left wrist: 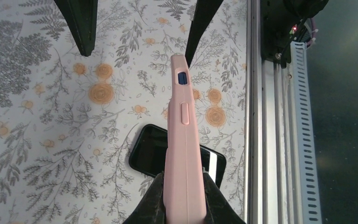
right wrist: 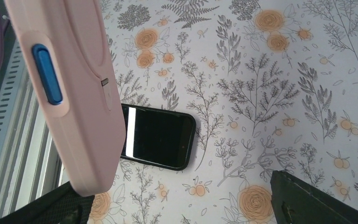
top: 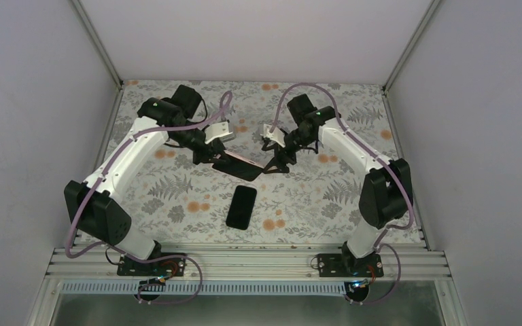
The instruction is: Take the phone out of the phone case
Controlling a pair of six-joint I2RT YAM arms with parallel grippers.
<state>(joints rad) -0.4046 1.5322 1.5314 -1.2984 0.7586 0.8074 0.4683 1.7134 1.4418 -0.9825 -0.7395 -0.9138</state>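
Two arms meet mid-frame in the top view. The left jaws are pinching one end of the pink phone case (left wrist: 184, 140), holding it up off the table (left wrist: 51, 116). The right jaws are spread wide, one finger just beside the case's other end. The phone (right wrist: 161, 137) is still inside, with another phone lying flat on the table below the case, toward the bottom of the frame.
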